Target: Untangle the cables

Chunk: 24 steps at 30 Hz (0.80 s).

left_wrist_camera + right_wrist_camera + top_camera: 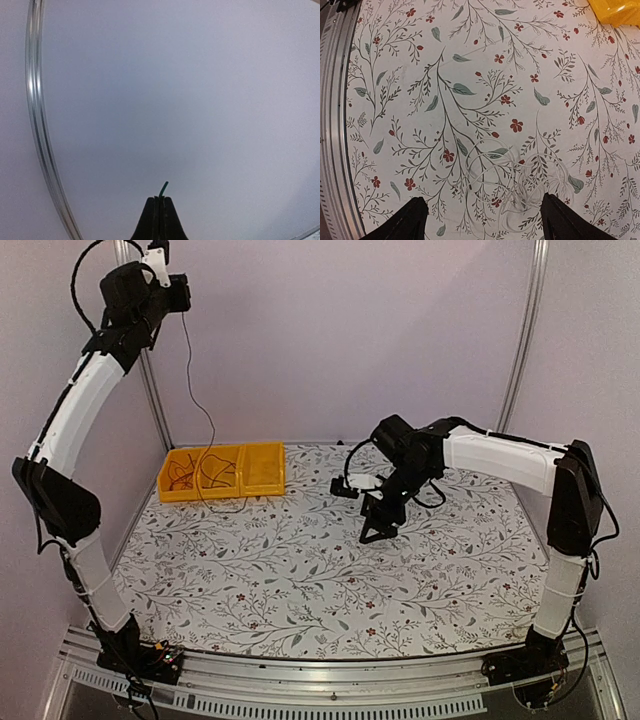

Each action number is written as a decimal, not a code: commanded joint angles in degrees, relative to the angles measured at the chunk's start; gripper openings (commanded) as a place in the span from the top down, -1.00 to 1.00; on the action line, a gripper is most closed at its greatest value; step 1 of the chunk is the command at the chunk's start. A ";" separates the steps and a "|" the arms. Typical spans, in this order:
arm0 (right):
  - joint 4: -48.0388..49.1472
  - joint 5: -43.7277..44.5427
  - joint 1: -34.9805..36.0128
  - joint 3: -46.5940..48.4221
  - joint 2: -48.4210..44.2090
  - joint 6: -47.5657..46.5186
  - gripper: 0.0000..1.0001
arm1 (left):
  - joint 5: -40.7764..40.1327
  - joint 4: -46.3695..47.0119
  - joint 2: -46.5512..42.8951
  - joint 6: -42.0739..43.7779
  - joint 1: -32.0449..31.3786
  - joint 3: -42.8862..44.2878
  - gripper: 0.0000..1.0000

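We pinch a dark cable (200,390) in our left end effector (160,201), raised high; it hangs into the bins (263,470). Our right end effector (482,202) is spread over a pale cable (530,175) coiled on the tabletop (445,60).

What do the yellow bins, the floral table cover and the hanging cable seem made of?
Yellow bins: likely moulded plastic, faintly glossy; uniform colour, thin rigid walls.
Floral table cover: printed cloth or vinyl, matte; no weave discernible.
Hanging cable: thin dark wire, probably plastic-sheathed; it drapes limply.
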 commanded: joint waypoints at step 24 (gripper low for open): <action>-0.01 1.59 1.32 -1.61 0.91 0.14 -0.65 | 9.71 27.54 16.42 4.55 10.48 9.41 1.00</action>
